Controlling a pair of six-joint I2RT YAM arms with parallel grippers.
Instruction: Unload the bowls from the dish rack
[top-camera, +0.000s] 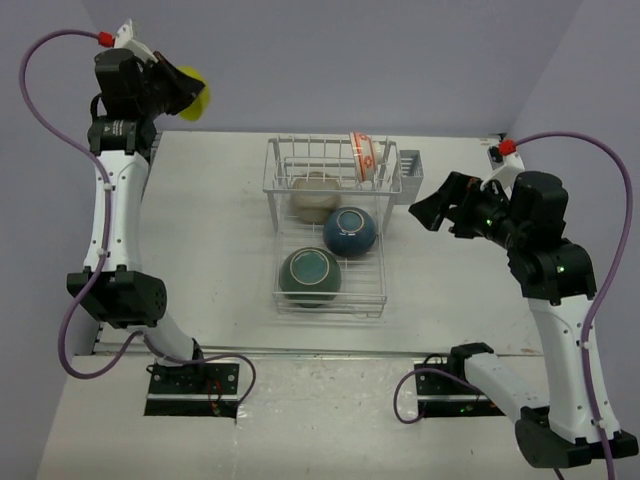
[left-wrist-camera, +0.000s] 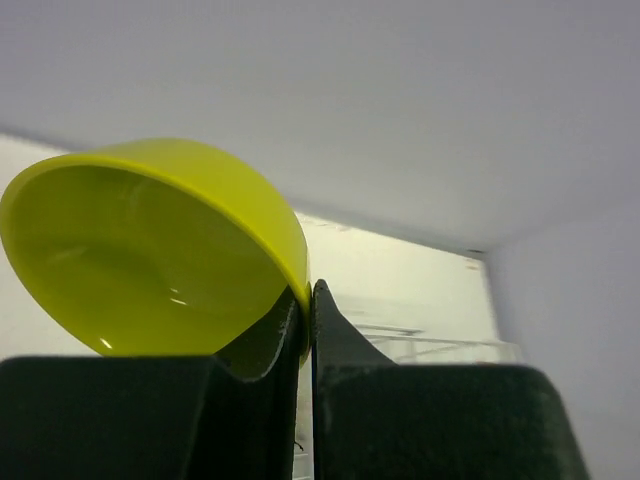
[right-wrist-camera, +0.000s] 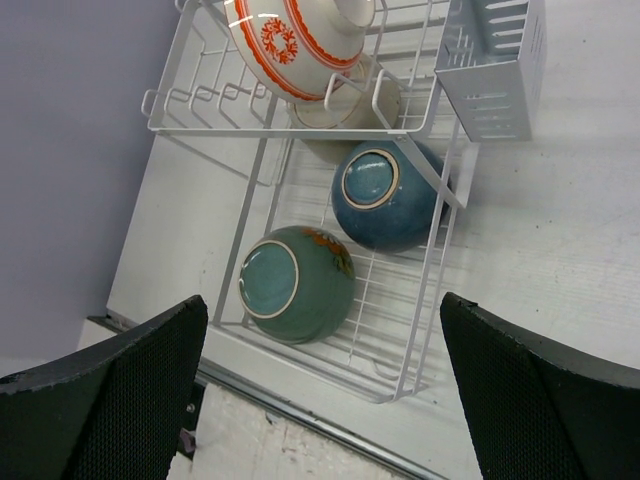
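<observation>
Left wrist: left gripper (left-wrist-camera: 308, 297) clamps yellow-green bowl (left-wrist-camera: 150, 250)

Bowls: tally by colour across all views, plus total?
yellow-green bowl: 1, gripped by the left tool
white bowl with orange-red pattern: 1
dark blue bowl: 1
dark teal-green bowl: 1
beige bowl: 1
Total: 5, of which 4 sit in the dish rack

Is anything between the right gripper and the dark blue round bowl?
Yes: side bars of the white wire dish rack stand between the open right gripper and the dark blue round bowl.
</observation>
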